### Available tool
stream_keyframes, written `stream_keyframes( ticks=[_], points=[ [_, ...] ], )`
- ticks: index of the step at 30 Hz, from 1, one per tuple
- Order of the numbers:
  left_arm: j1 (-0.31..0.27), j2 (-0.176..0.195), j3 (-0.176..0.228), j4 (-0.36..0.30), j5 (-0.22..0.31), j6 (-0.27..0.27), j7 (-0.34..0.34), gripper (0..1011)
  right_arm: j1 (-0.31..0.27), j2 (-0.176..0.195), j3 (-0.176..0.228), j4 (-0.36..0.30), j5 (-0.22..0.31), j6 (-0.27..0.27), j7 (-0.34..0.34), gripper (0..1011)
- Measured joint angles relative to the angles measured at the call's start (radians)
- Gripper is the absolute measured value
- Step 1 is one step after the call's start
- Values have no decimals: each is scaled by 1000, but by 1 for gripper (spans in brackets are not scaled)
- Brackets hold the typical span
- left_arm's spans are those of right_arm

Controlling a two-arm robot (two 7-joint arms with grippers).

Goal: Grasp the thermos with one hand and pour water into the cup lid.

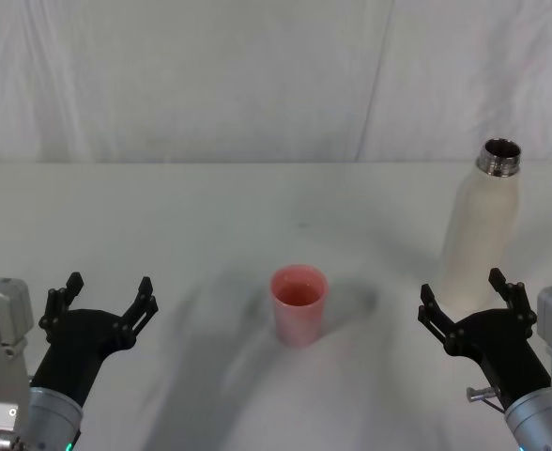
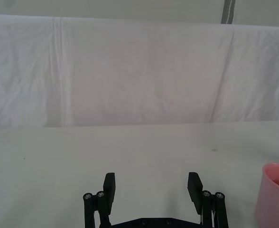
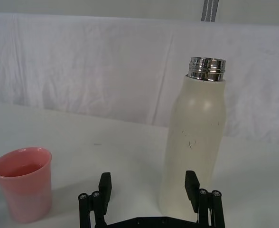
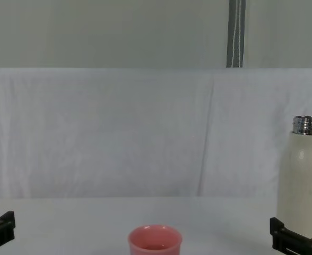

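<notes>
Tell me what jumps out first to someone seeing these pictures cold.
The tall cream thermos stands upright and uncapped on the right of the white table, its steel neck bare. The small pink cup lid sits upright near the middle, apart from the thermos. The right end effector hovers open just in front of the thermos, not touching it, and the left end effector waits open on the left.

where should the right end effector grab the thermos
Grip the tall cream-white thermos around its straight lower body, from the near side. It stands upright with an open steel neck; the open right end effector already faces it.
</notes>
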Motion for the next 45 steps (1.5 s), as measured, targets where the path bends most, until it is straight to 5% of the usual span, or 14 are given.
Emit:
stream_keyframes(
  ticks=[45],
  points=[
    [0,0,0,0,0,0,0,1001,0,0,0,0,0,0,0,1001]
  ],
)
